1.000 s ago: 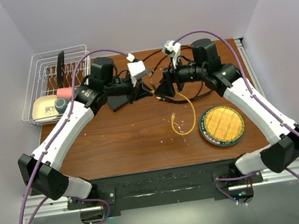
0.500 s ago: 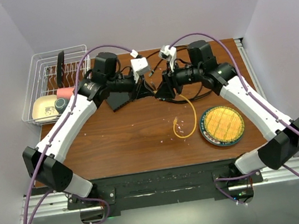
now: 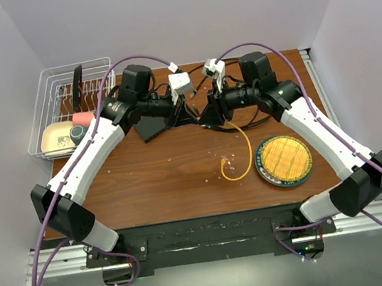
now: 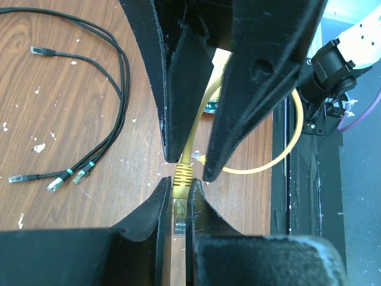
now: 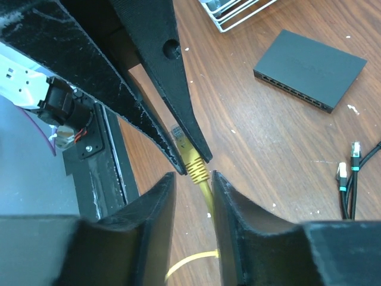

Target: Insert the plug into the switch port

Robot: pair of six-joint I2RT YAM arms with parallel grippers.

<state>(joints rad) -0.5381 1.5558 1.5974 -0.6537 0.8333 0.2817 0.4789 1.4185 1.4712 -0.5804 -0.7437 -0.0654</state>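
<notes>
Left gripper [image 4: 178, 185] is clenched on the plug [image 4: 178, 215]. Right gripper [image 5: 194, 177] straddles the yellow cable [image 5: 205, 193] just behind it, jaws apart and not gripping. The switch [image 5: 309, 67] lies flat beside the left wrist, nearer that arm. Its port row runs along the long edge, facing roughly nearward.

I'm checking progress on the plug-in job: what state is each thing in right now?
left end effector: shut on the yellow plug.
right end effector: open, fingers astride the yellow cable.
yellow plug: held off the table, not inserted.
switch: flat on the table, nothing plugged in.
black cables: loose on the table, unplugged.
</notes>
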